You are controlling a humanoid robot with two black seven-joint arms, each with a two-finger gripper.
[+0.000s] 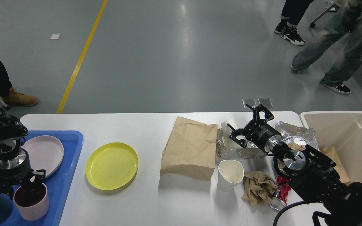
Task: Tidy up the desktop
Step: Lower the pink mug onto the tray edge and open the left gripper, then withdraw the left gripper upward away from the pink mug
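Note:
The white desktop (137, 125) carries a yellow plate (112, 165), a flat brown paper bag (190, 147), a white paper cup (230, 174), a crumpled brown paper wad (258, 187) and a foil tray (240, 152). My left gripper (19, 185) points down over a pink cup (31, 204) that stands in the blue tray (71, 157). It is opening to let go of the cup's rim, with one finger dipping inside. My right gripper (247, 124) hovers open over the foil tray, next to a second white cup (226, 126), with nothing between its fingers.
A pink plate (44, 153) lies in the blue tray. Crumpled foil (294, 133) sits beside the beige bin (350, 141) at the right edge. A red wrapper and a can (277, 197) lie near my right arm. People stand on the floor beyond the table.

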